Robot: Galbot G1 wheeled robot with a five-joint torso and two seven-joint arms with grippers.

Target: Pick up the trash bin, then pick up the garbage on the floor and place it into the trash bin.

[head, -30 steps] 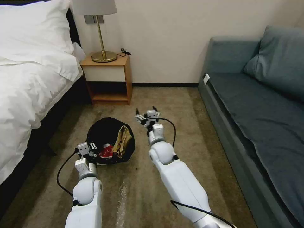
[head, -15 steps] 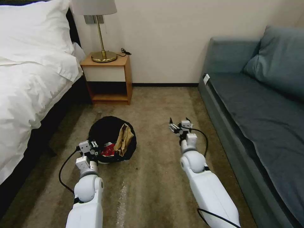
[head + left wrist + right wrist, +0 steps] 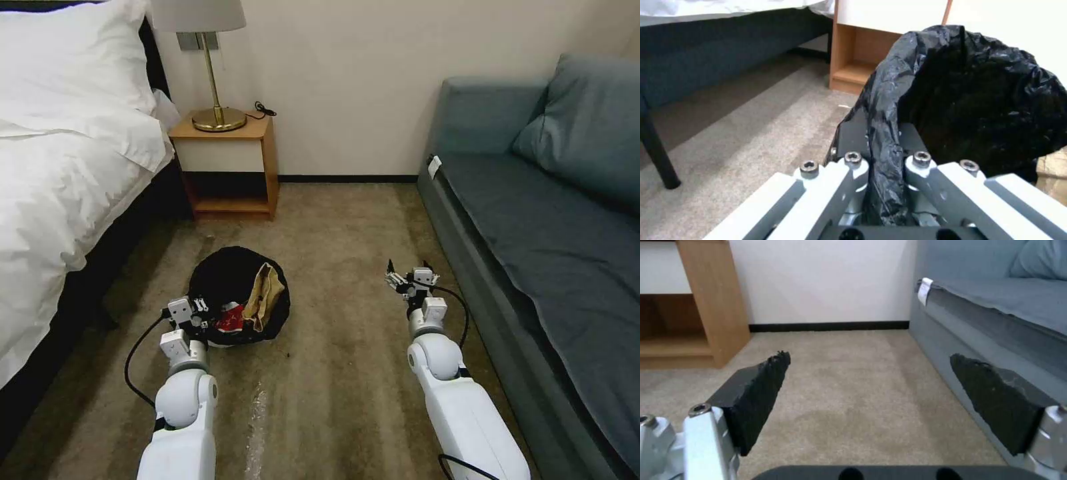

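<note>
Between the bed (image 3: 60, 180) on the robot's left and the grey-blue sofa (image 3: 547, 220) on its right runs a strip of tan carpet (image 3: 333, 373), closed at the far end by the wall and a wooden nightstand (image 3: 230, 163) with a brass lamp (image 3: 215, 73). On the left side of that strip sits the trash bin (image 3: 230, 280), its black bag liner (image 3: 978, 100) draped over the rim; a tan paper bag (image 3: 263, 297) and a red snack packet (image 3: 230, 320) lie inside it. The left gripper (image 3: 195, 313) is at the bin's near rim, its jaws pinched together on a fold of the liner. The right gripper (image 3: 408, 279) hangs well apart from the bin, near the sofa's front edge, jaws spread wide with bare carpet between its black pads (image 3: 758, 396); open carpet lies between the two arms
</note>
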